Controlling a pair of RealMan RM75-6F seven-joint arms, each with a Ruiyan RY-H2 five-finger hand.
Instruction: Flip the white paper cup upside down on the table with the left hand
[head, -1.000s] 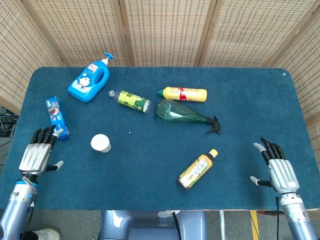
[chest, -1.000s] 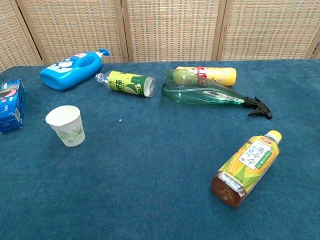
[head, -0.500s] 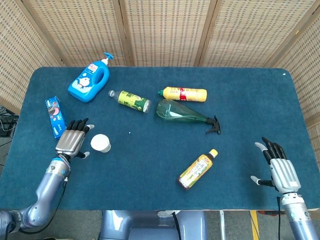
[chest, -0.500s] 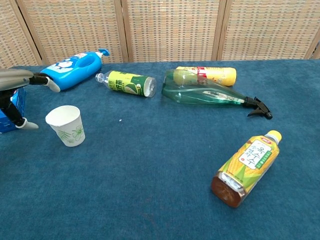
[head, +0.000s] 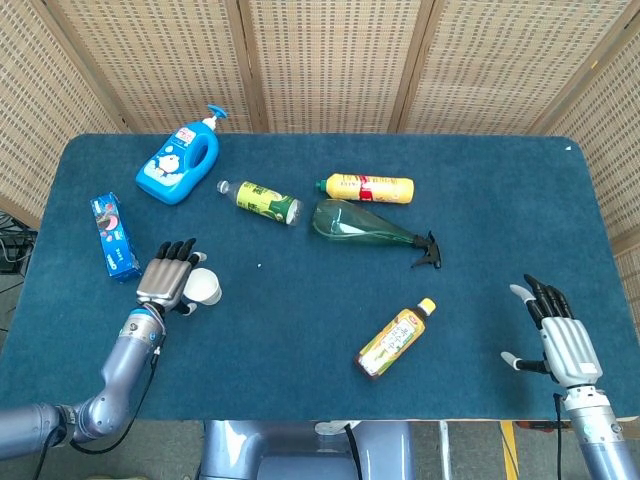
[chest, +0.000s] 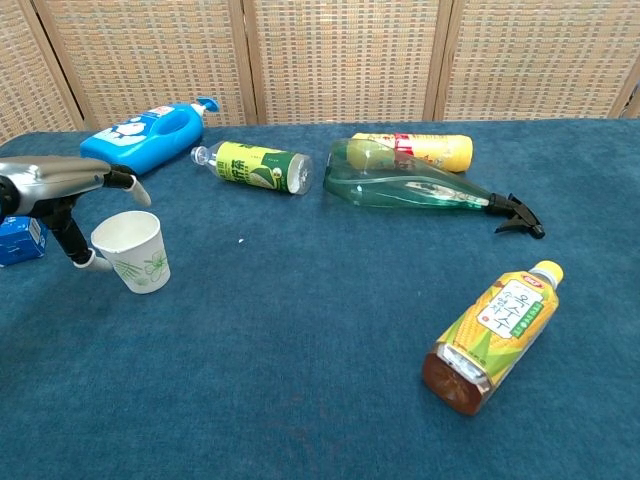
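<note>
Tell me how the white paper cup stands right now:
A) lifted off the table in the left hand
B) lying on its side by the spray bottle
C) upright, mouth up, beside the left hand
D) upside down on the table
C: the white paper cup stands on the table with its open rim up, the left hand right beside it.
</note>
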